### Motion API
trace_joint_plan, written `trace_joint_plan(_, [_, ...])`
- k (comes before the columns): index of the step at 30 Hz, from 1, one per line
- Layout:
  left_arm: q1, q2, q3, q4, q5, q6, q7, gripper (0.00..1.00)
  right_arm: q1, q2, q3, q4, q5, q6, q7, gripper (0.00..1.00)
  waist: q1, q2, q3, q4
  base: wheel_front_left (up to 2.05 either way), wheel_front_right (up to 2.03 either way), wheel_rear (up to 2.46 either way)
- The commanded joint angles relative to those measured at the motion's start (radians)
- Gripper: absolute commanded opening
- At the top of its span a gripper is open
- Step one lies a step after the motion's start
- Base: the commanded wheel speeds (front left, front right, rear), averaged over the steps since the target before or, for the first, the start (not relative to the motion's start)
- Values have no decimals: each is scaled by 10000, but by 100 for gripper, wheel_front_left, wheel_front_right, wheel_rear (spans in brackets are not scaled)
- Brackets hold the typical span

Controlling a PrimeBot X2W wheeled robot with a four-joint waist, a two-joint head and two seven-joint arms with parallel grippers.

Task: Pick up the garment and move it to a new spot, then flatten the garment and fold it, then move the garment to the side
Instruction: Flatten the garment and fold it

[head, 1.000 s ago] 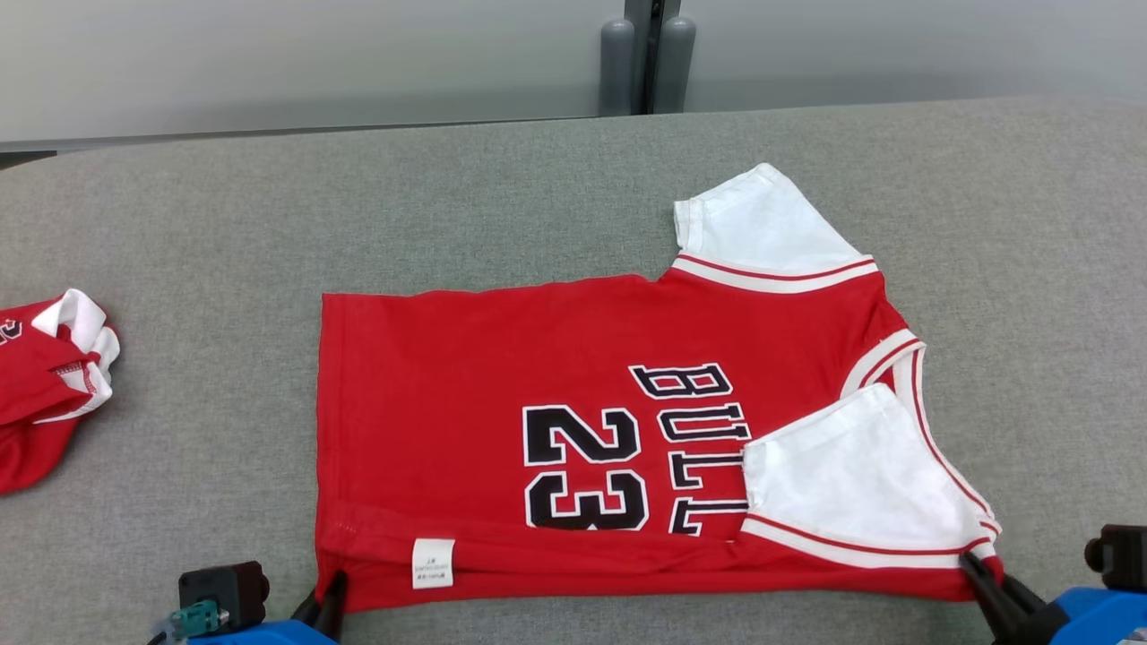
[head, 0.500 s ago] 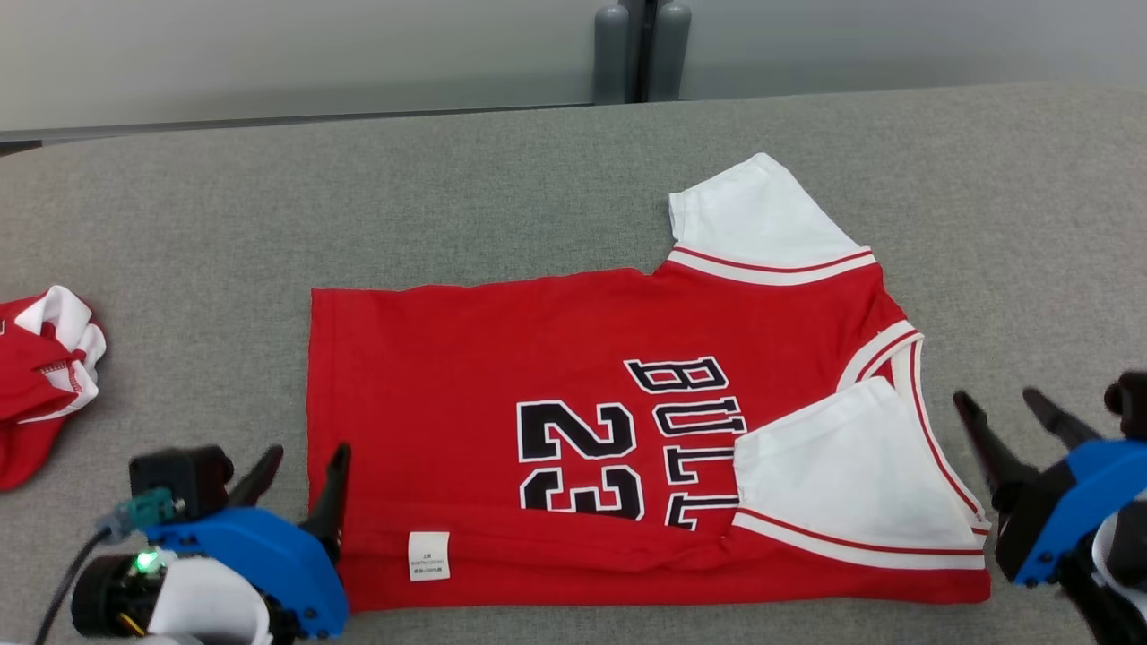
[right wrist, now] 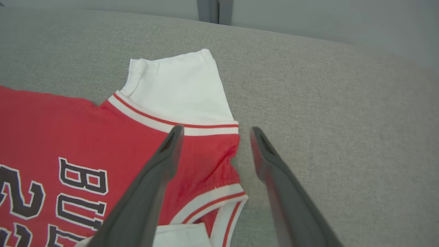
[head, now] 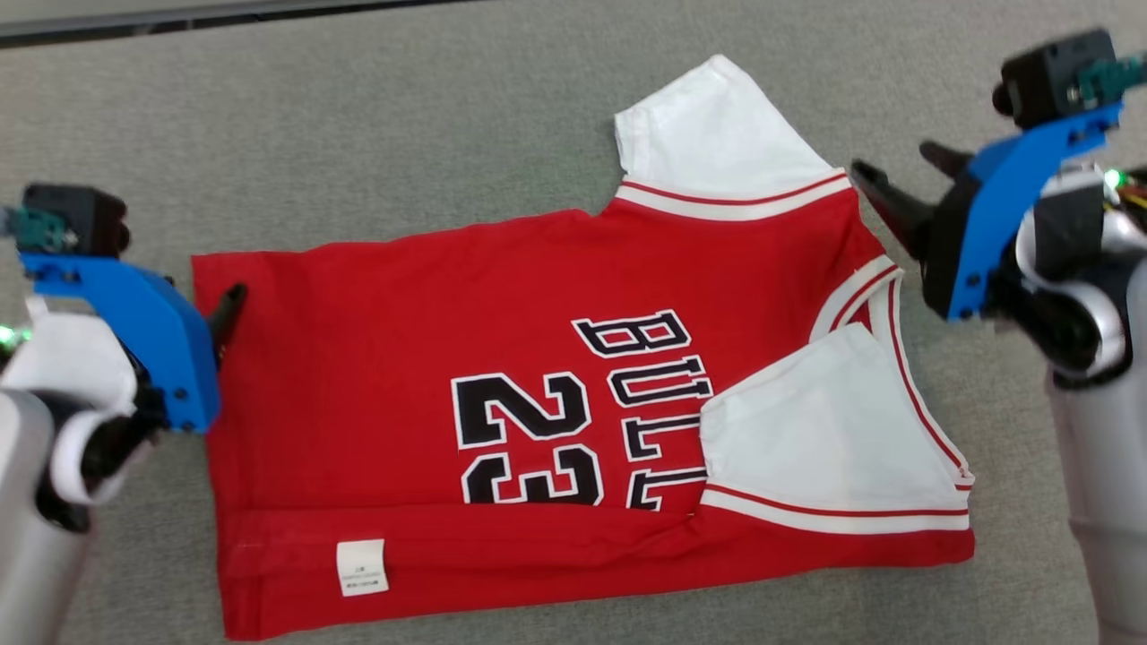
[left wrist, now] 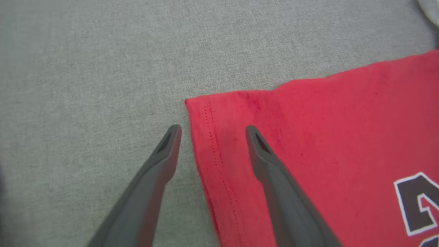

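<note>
The garment [head: 376, 340] is a red jersey with white sleeves and a black "BULLS 23" print, lying flat on the grey table. Its near long edge is folded over, and the near sleeve [head: 824, 439] lies folded onto the chest. My left gripper [head: 215, 296] hovers open over the far left hem corner [left wrist: 205, 113], one finger above the cloth and one off it. At the far right shoulder, my right gripper [head: 892, 159] is open beside the far sleeve [head: 717, 134]. Its fingers straddle the shoulder edge [right wrist: 219, 147]. Neither gripper holds anything.
Grey fabric table top [head: 403, 134] surrounds the jersey on all sides. A white care label [head: 361, 567] shows on the folded near strip. Beyond the table's far edge stand a pale wall and a grey post [right wrist: 207, 10].
Both grippers opened and let go of the near folded edge, then moved away to the jersey's far corners. The head camera has tilted down, shifting the whole picture.
</note>
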Motion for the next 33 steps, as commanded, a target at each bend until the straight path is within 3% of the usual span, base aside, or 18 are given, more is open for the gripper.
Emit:
trace_joint_plan(1, [-425,176,46,150,-157,-70,432,100,-536,27,158,372,85,1,-77,100,-2,-1,182,-77,0,0,0])
trace_joint_plan(8, [-1207,591,-42,596,-511,-45,2099,100,-1993,175,894,1966,311,1,-792,100,-2,-1,505,-327,0,0,0])
trace_joint_plan(15, [-1364,480,120,738,-482,170,1739,100,-2459,252,1471,2934,674,1,-1488,100,-2,-1,751,-444,0,0,0])
trace_joint_plan(19, [-1583,493,91,901,-412,59,1623,100,-2767,131,1646,3274,831,1,-1695,100,-2,-1,1022,-441,0,0,0])
trace_joint_plan(20, [-1622,429,53,920,-484,18,1696,89,-2851,105,1677,3329,861,1,-1734,100,-2,-1,1085,-423,0,0,0])
trace_joint_plan(21, [-1599,352,-42,945,-605,-19,1867,36,-2947,57,1702,3394,869,1,-1745,100,-2,-1,1148,-388,0,0,0])
trace_joint_plan(22, [-1482,251,-136,989,-777,-48,2146,0,-3022,11,1719,3478,868,1,-1747,100,-2,-1,1180,-345,0,0,0])
trace_joint_plan(26, [-1240,-90,-298,635,-1135,-129,2415,0,-3432,-255,1635,3861,817,1,-1550,100,-2,-1,1366,12,0,0,0])
trace_joint_plan(30, [-1193,-341,-420,253,-1143,-243,2151,0,-3852,-499,1443,4235,662,1,-1251,100,-2,-1,1566,455,0,0,0])
trace_joint_plan(33, [-1308,-708,-579,-218,-1101,-542,1568,0,-4488,-822,1106,4728,312,1,-1078,100,-2,-1,1928,1171,0,0,0])
